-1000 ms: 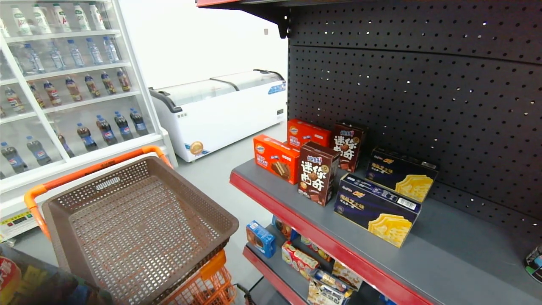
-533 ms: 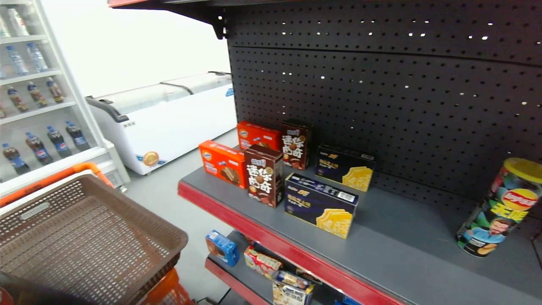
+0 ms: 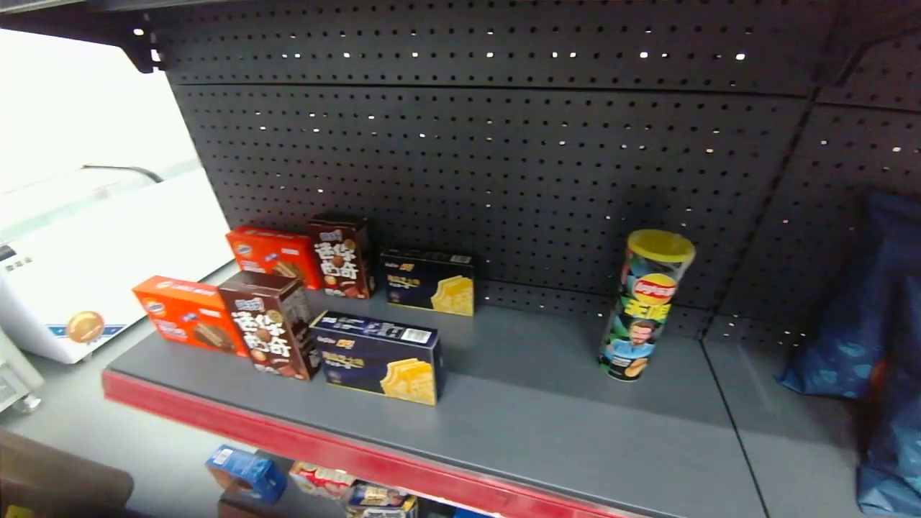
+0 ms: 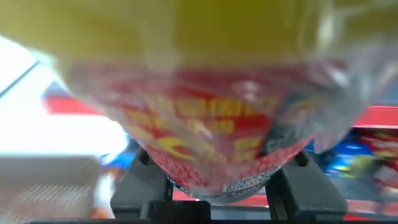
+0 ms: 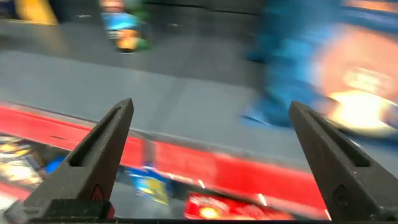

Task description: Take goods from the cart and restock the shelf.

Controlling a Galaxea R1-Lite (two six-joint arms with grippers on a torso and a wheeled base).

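Left hand (image 4: 217, 190): clamped on a chip can (image 4: 211, 124), yellow and red, which hangs close before the wrist camera. Likely gripped firmly for the carry to the shelf (image 3: 547, 424).

Right hand (image 5: 214, 158): fingers wide apart, holding nothing, level with the shelf's red front lip. Probably kept free for the next item.

Shelf, front row: orange box (image 3: 185, 324), brown box (image 3: 270, 334), dark blue box (image 3: 378, 356), side by side with printed faces outward so shoppers can read them.

Second row (image 3: 339, 255): the same three kinds, one behind each.

Other chip can (image 3: 644, 306): upright, well apart from the boxes. The bare stretch between looks like room for new stock.

Blue bags (image 3: 863, 302): in the bay to the right, leaning on the back panel (image 3: 504, 158).
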